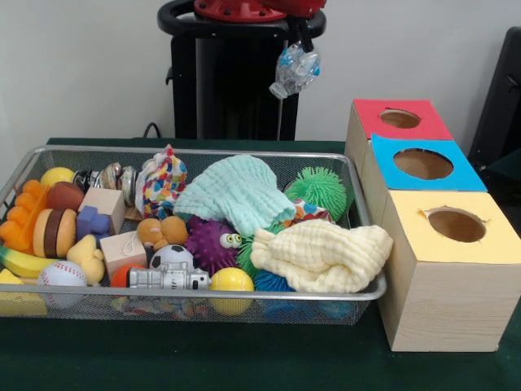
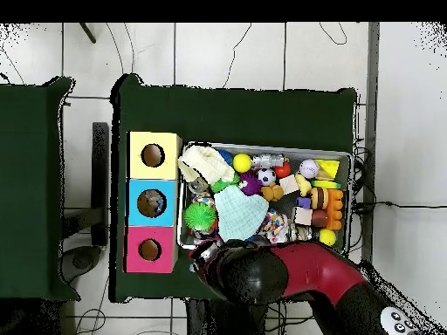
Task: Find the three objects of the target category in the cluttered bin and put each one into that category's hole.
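The bin (image 1: 203,150) is a wide wire-mesh basket full of toys and cloths; it also shows in the overhead view (image 2: 346,157). The hole (image 1: 400,119) is the round cut-out in the red-topped box, farthest of three boxes right of the bin, and it shows in the overhead view (image 2: 149,249) too. My gripper (image 1: 311,42) hangs high above the bin's far right corner, left of the red box, with a clear plastic bottle in it. In the overhead view the red arm (image 2: 297,270) covers it.
In the bin lie a teal cloth (image 1: 236,191), a yellow cloth (image 1: 321,254), a green spiky ball (image 1: 317,187), a purple spiky ball (image 1: 207,243), a yellow ball (image 1: 231,279), a baseball (image 1: 61,273) and a burger (image 1: 55,232). Blue-topped (image 1: 422,164) and yellow-topped (image 1: 457,224) holes stand nearer.
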Tool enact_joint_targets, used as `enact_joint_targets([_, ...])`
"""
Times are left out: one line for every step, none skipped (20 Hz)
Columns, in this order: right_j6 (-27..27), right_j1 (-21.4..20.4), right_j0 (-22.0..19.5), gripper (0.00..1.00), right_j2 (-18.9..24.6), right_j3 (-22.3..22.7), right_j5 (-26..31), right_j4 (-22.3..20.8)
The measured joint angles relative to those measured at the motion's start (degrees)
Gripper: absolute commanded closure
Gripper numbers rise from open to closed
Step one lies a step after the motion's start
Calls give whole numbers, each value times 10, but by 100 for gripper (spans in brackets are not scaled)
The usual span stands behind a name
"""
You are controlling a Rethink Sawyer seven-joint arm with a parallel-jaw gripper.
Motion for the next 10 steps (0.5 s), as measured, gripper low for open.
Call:
enact_joint_targets([0,-1,0,100,4,3,0,9])
enact_joint_targets([0,-3,0,100,8,6,-2,18])
enact_joint_targets([0,-7,0,100,18,10,-8,38])
enact_joint_targets([1,-10,1,100,22,12,-12,46])
enact_joint_targets([1,-11,2,100,25,12,-16,51])
enact_joint_targets([1,-12,3,100,27,13,-19,56])
enact_joint_targets([3,-15,7,100,29,15,-27,64])
enact_joint_targets([4,-16,12,100,30,15,-34,70])
enact_joint_targets([6,-18,20,100,30,16,-44,77])
enact_joint_targets([7,-18,27,100,30,16,-51,81])
